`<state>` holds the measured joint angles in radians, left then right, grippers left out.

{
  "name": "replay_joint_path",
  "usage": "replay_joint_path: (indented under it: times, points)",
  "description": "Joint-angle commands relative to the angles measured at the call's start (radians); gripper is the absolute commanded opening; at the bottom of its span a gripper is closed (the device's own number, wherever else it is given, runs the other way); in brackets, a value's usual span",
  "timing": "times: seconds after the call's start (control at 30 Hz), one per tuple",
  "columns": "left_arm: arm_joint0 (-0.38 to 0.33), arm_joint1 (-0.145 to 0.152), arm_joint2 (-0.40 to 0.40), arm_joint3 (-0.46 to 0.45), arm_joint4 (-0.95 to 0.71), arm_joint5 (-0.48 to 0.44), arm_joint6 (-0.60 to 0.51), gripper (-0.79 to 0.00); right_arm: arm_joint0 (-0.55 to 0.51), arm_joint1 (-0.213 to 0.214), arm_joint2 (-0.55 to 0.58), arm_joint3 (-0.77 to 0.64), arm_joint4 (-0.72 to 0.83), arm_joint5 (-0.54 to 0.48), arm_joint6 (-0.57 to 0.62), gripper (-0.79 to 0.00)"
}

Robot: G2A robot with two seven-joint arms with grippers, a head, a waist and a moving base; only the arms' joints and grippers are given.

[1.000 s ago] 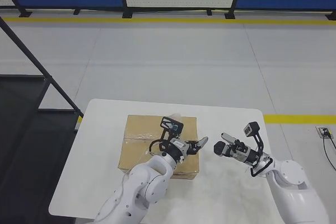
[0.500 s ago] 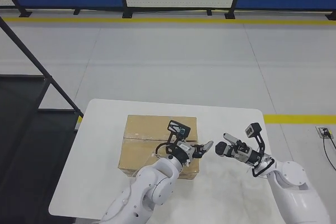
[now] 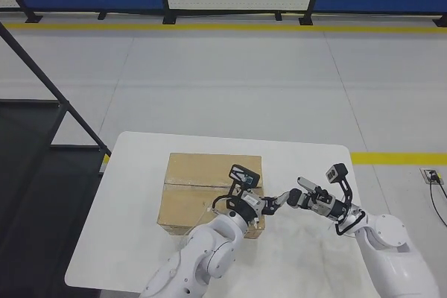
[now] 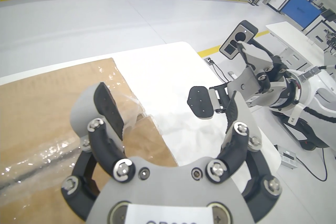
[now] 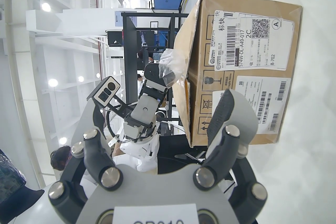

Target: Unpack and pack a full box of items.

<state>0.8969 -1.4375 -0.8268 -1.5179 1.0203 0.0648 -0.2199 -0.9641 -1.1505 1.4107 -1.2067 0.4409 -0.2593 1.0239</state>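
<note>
A brown cardboard box (image 3: 201, 195) lies shut on the white table (image 3: 127, 231), with clear tape along its top seam (image 4: 39, 156). A loose crumpled end of that tape (image 4: 132, 101) sticks up at the box's right edge, beside one finger of my left gripper. My left gripper (image 3: 274, 203) hangs open just past that edge, over bare table. My right gripper (image 3: 298, 198) is open too and faces it at close range, with one pad (image 4: 200, 104) near the left fingertips. In the right wrist view the labelled box end (image 5: 244, 57) shows past my right gripper (image 5: 160, 117), and the tape (image 5: 172, 59) clings at the left gripper.
A black metal frame (image 3: 37, 82) stands off the table's left side. Bare table lies to the right of the box and in front of it. A yellow floor line (image 3: 402, 158) runs beyond the right edge.
My left gripper has moved right, from over the box's right end to just beyond its edge, closing on the right gripper. The right gripper has barely shifted.
</note>
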Motion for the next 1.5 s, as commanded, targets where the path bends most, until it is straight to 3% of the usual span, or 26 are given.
replay_joint_path:
  times: [0.0,0.6,1.1,1.3,1.47]
  points:
    - [-0.009,-0.006,0.002,0.014,-0.003,0.005,0.004,0.0,0.0,0.001,0.0,0.001,0.001,0.001,0.0,0.0]
    - [-0.039,-0.049,0.026,0.06,-0.004,0.016,0.05,0.0,-0.011,0.01,0.001,-0.002,0.018,-0.008,-0.005,0.0]
    - [0.071,-0.036,-0.041,-0.165,0.009,-0.066,0.007,0.0,0.005,0.014,-0.001,-0.005,0.038,-0.018,-0.01,0.0]
    - [0.172,-0.016,-0.16,-0.365,-0.07,-0.115,0.023,0.0,-0.012,0.019,0.018,-0.054,0.04,-0.064,-0.027,0.0]
    - [0.299,0.01,-0.394,-0.558,-0.244,-0.141,-0.006,0.0,-0.056,0.025,0.051,-0.174,0.02,-0.159,-0.052,0.0]
